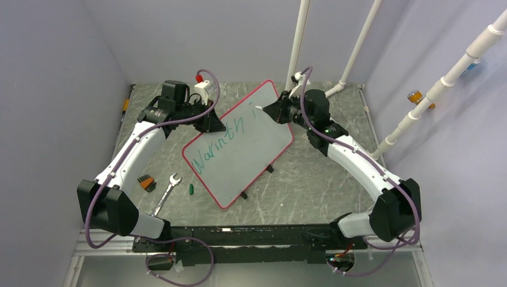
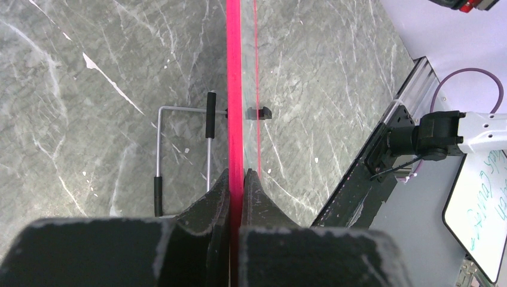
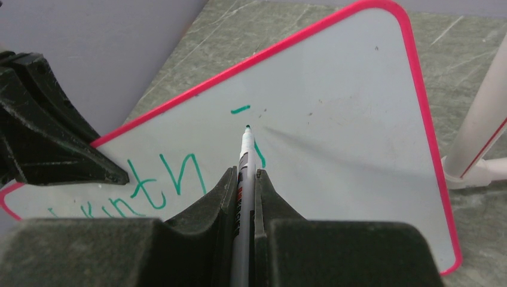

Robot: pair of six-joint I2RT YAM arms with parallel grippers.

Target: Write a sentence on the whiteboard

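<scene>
The right gripper [image 3: 245, 174] was closed tight on the marker [image 3: 246, 149], its tip at the whiteboard [image 3: 359, 107] just past the unfinished sentence [image 3: 170, 179], seemingly mid-letter. The left gripper [image 2: 237, 177] pinched the board's red rim, apparently to steady it. Both arms stretched toward the table's [image 1: 311, 179] far edge, where the board lay diagonally.

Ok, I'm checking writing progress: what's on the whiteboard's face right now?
Green lettering reading roughly "Warmth", then a short dash and stroke at the marker tip. The left tool, clamped on the whiteboard's rim, covers a bit of that edge; what lies under it can't be seen.
</scene>
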